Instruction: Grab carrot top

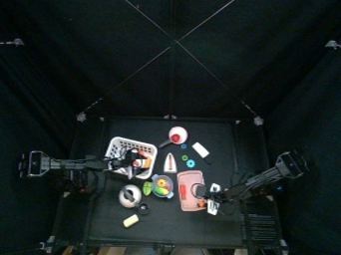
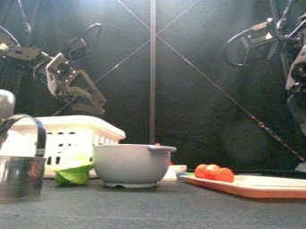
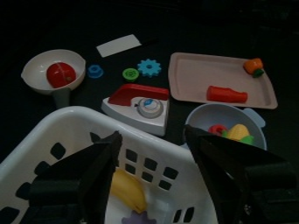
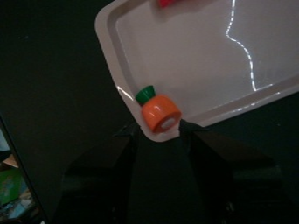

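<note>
The carrot (image 4: 162, 114) is small and orange with a green top. It lies on the corner rim of the salmon-pink tray (image 4: 198, 61). It also shows in the left wrist view (image 3: 253, 64) at the tray's (image 3: 205, 72) far corner. My right gripper (image 4: 160, 134) is right at the carrot, its tips just below it from outside the tray. In the top view it (image 1: 220, 194) is at the tray's right side. My left gripper (image 3: 158, 156) is open and empty above the white basket (image 3: 65, 153).
A red piece (image 3: 225, 92) lies on the tray. A grey bowl (image 3: 228, 122) with toy food stands beside the tray. A red-and-white toy (image 3: 140, 103), a white bowl (image 3: 52, 70), a blue gear (image 3: 149, 66) and a white-bladed toy cleaver (image 1: 170, 161) lie mid-table. A metal cup (image 2: 18, 174) stands front left.
</note>
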Robot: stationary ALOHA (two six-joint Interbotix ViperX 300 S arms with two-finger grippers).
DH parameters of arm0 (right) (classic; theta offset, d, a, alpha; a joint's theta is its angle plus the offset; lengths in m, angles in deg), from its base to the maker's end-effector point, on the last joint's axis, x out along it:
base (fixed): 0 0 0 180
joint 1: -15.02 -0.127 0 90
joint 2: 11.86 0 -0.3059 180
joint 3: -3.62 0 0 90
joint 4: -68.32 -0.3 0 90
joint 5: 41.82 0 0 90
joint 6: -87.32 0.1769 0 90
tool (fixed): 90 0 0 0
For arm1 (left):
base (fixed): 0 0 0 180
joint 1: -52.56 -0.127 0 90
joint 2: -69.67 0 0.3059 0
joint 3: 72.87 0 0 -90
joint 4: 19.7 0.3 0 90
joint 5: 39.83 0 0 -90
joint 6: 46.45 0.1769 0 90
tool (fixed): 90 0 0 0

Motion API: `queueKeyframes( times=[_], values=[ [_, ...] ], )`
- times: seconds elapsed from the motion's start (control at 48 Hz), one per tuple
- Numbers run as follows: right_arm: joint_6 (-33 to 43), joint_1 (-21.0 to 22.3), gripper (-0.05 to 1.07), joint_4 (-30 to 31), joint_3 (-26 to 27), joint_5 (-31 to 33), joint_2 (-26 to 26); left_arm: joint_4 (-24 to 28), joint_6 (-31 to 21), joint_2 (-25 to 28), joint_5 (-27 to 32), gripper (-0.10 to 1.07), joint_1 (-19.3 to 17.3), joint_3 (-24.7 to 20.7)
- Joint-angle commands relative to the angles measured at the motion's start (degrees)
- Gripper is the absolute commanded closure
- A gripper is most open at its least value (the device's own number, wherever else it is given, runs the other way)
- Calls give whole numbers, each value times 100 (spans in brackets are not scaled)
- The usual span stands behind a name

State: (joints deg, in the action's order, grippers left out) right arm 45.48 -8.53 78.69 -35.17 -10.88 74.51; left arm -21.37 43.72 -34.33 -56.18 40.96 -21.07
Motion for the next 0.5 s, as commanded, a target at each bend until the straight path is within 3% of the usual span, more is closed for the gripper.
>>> queueKeyframes(
  times=[0.0,0.208,0.479],
  values=[
    [-44,-62,22,9,299,18,246,-9,-9,-35,-62,4,44,-44],
    [-35,-62,19,97,413,246,677,-9,-9,-35,-62,4,62,0],
    [-88,-62,16,97,422,237,738,-9,0,-35,-62,4,35,35]
  ],
)
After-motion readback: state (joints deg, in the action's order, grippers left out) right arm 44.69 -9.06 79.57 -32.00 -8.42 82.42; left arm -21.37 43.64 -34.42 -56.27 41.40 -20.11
